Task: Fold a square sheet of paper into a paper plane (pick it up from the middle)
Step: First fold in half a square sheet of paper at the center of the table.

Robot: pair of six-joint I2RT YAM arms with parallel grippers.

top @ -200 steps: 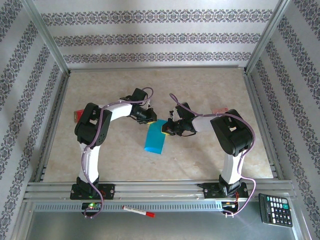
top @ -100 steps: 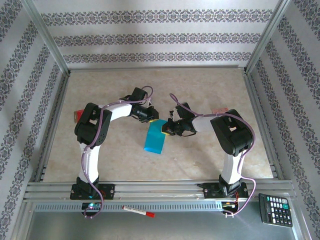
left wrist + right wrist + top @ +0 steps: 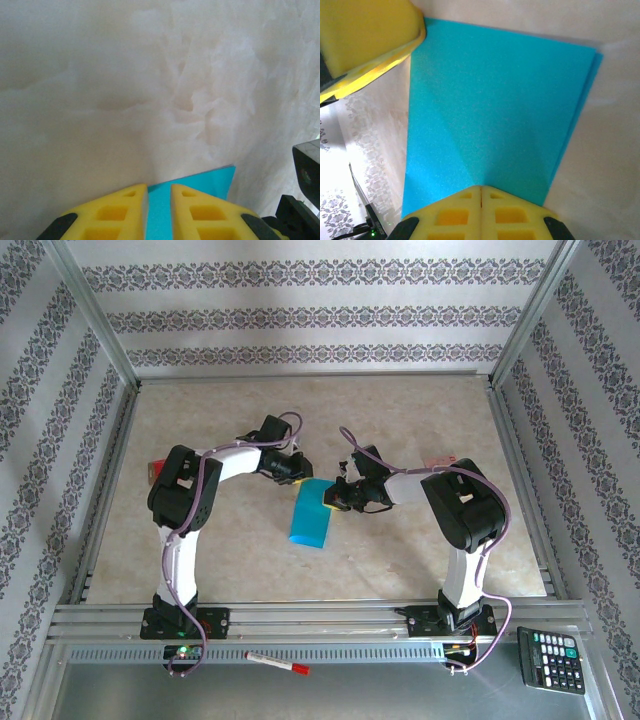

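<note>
Sheet of paper (image 3: 309,517): a folded teal oblong on the table (image 3: 400,410), between the two end effectors.
Long axis: the far end leans right, under the end effectors; the near end points toward the arm bases, slightly left.
Top view: shows most of the sheet's outline.
Left wrist view: the left end effector (image 3: 159,202) stands a narrow gap apart, with teal showing through it. Whether the pads touch the paper is hard to tell.
Right wrist view: the right end effector (image 3: 481,202) is pressed together on the sheet's edge. Faint creases fan out from the grip, and a second layer peeks out along one side.
</note>
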